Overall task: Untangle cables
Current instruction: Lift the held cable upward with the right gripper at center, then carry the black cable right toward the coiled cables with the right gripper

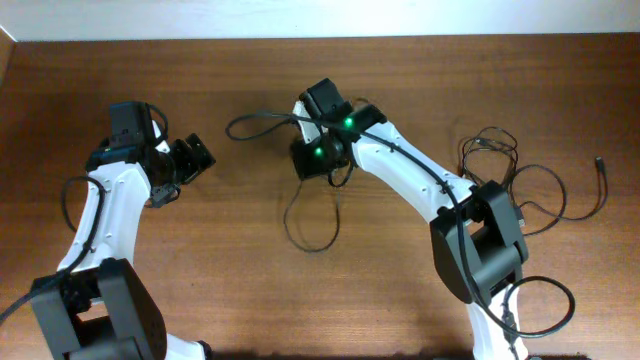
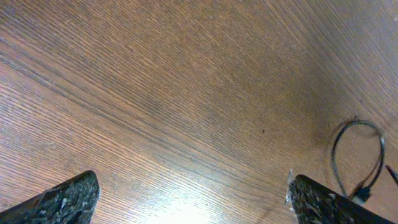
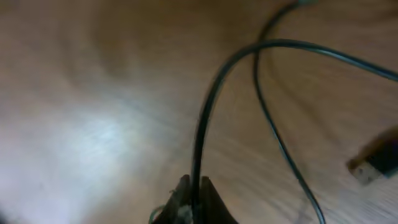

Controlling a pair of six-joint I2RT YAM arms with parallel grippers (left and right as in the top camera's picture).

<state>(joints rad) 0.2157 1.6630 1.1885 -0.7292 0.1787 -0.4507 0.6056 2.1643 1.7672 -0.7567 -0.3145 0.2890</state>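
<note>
One of the cables is pinched at its lower end in the right fingers, which are closed tight on the thin black wire. From there it rises and bends away to the right over the tabletop. A second strand crosses it, and a blurred plug lies to the right. From overhead, this wire lies at the middle of the tabletop, a loose loop hanging toward the near edge. More thin wires sprawl in loops well apart at the right side, beside the right arm. The left fingers stand spread wide over bare wood and hold nothing.
</note>
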